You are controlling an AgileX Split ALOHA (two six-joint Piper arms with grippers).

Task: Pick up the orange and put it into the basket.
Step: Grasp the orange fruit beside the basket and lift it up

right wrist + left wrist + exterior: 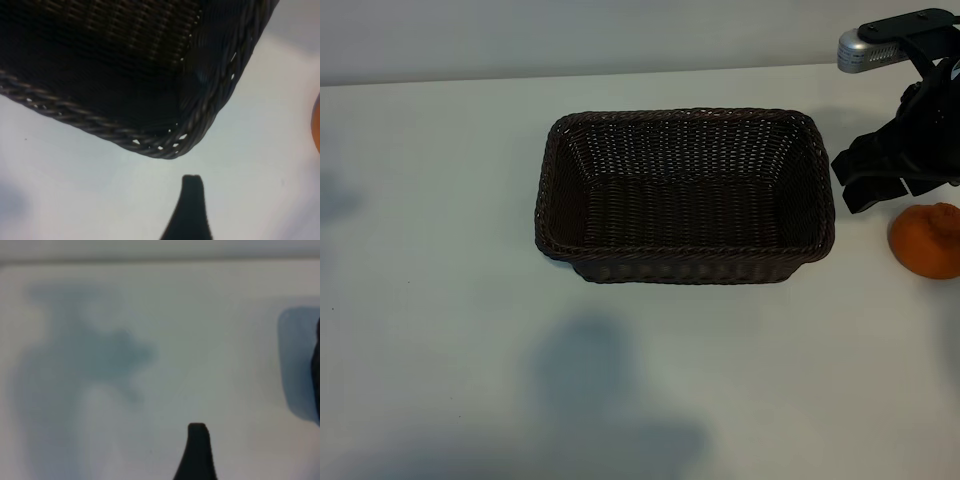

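Observation:
The dark brown wicker basket [685, 262] stands in the middle of the white table with nothing in it. The orange [926, 240] lies on the table to its right, at the picture's edge. My right gripper [848, 186] hangs open just behind the orange, beside the basket's right end, holding nothing. Its wrist view shows one black fingertip [192, 186] over bare table, the basket's corner rim [165, 146] and a sliver of the orange [317, 125]. My left arm is outside the exterior view. Its wrist view shows one black fingertip [197, 436] over bare table, gripping nothing.
The table's back edge [620, 76] meets a pale wall. Soft shadows fall on the tabletop in front of the basket [605, 390]. White tabletop stretches to the basket's left and front.

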